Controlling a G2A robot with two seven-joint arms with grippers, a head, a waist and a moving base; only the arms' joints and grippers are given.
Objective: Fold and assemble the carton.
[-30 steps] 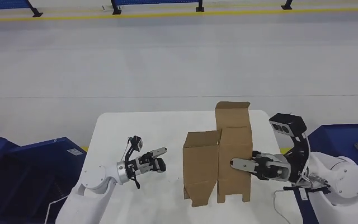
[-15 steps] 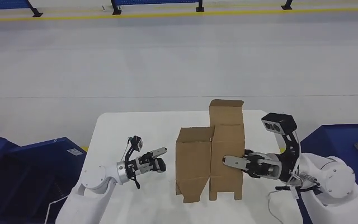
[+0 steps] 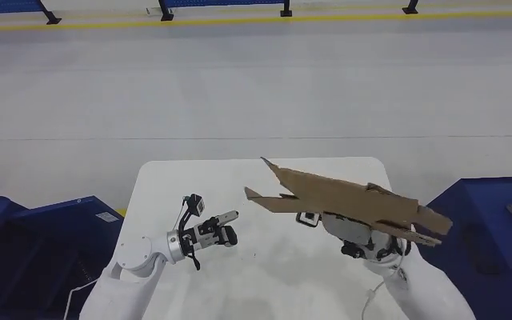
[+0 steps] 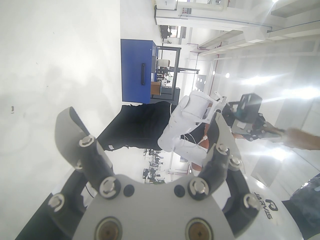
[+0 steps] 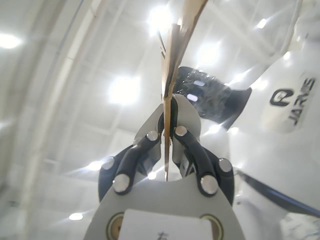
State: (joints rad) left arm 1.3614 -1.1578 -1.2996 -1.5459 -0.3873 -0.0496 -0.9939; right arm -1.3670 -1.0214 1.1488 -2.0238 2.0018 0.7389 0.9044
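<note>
The flat brown carton (image 3: 344, 202) hangs in the air above the right half of the white table (image 3: 208, 184), tilted nearly edge-on to the top view, its flaps pointing left. My right gripper (image 5: 167, 112) is shut on the carton's edge (image 5: 175, 51), with the cardboard sheet pinched between both fingers. The right arm (image 3: 360, 236) sits under the carton. My left gripper (image 3: 232, 216) stands open low over the table's left-middle, well left of the carton, with nothing between its fingers (image 4: 72, 128). In the left wrist view the right arm (image 4: 190, 123) shows beyond the open fingers.
Blue cabinets stand off both sides of the table, one at the left (image 3: 40, 240) and one at the right (image 3: 480, 208). The bare tabletop lies between the left gripper and the carton.
The carton went from facing the top camera as a standing flat sheet to lying tilted, nearly edge-on, and lifted. The right gripper turned and rose. The left arm stayed still.
</note>
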